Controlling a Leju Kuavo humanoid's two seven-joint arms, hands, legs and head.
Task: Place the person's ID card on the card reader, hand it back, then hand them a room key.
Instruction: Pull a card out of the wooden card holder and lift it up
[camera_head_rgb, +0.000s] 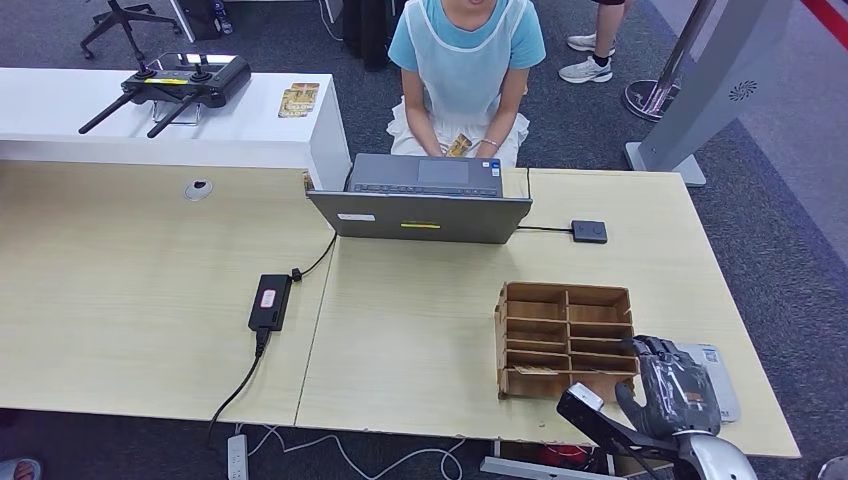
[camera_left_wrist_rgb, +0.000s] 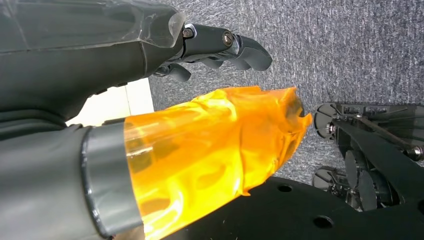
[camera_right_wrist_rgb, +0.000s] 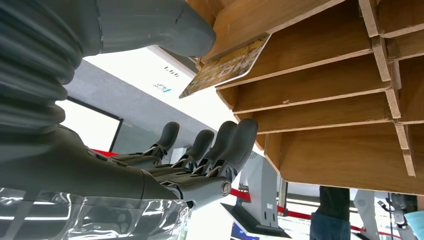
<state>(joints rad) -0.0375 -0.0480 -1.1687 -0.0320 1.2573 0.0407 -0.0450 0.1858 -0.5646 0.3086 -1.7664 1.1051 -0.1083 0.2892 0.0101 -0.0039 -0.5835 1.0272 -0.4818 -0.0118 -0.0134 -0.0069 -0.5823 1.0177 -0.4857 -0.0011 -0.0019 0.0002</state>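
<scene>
The person sits behind the laptop (camera_head_rgb: 420, 200) and holds a small card (camera_head_rgb: 460, 145) in both hands at the far table edge. A small black square reader (camera_head_rgb: 589, 231) lies right of the laptop, wired to it. The wooden slotted rack (camera_head_rgb: 565, 340) stands at the near right. My right hand (camera_head_rgb: 670, 385) is at the rack's right end, holding nothing. Up close, a patterned key card (camera_right_wrist_rgb: 227, 67) sticks out of a rack slot (camera_right_wrist_rgb: 320, 75); my thumb (camera_right_wrist_rgb: 150, 25) lies just beside it and my fingers (camera_right_wrist_rgb: 215, 150) reach out apart from it. My left hand (camera_left_wrist_rgb: 215, 45) hangs over carpet, holding nothing.
A black power brick (camera_head_rgb: 270, 300) and its cable lie on the table left of centre. A white device (camera_head_rgb: 718, 365) lies under my right hand. The white counter (camera_head_rgb: 250, 130) at the back left carries a black controller (camera_head_rgb: 185, 85) and some cards (camera_head_rgb: 298, 99).
</scene>
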